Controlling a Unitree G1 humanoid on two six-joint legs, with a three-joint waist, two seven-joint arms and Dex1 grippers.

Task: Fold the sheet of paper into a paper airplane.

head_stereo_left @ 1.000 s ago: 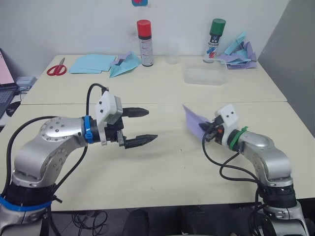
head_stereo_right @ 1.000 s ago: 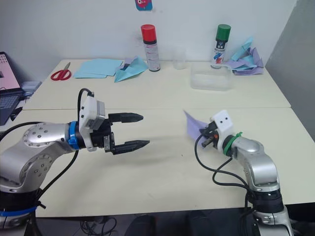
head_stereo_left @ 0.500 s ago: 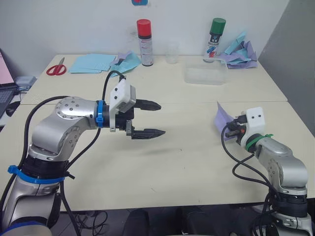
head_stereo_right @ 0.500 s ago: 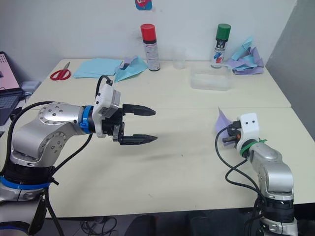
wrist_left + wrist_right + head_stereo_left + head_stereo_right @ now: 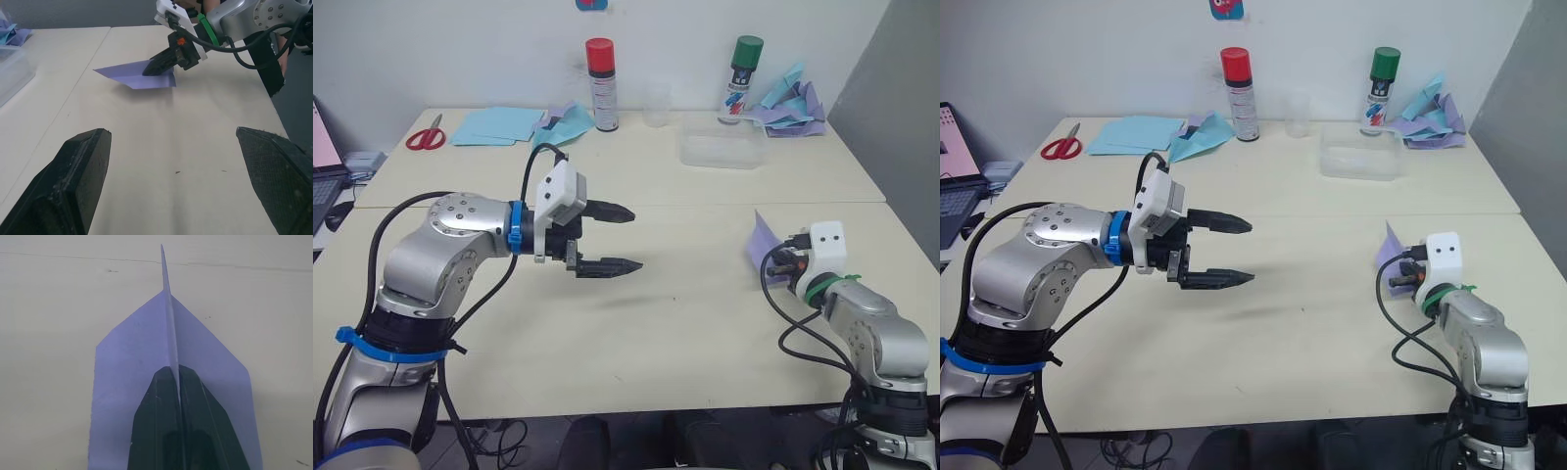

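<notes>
The sheet of paper stands folded as a pale lavender paper airplane, a pointed wedge with an upright fin. It is at the right side of the near table, its wings low over the surface. My right gripper is shut on the fin from behind, and the same grip appears in the left wrist view. My left gripper hovers open above the middle of the table. It holds nothing, points toward the airplane and is well apart from it.
Along the far table stand a red-capped spray can, a clear cup, a green-capped can and a clear plastic box. Red scissors, light blue sheets, a blue plane and a heap of planes lie there too.
My right gripper has carried the lavender airplane to the right, toward the table's right edge. My left gripper has swung forward and to the right, still open.
</notes>
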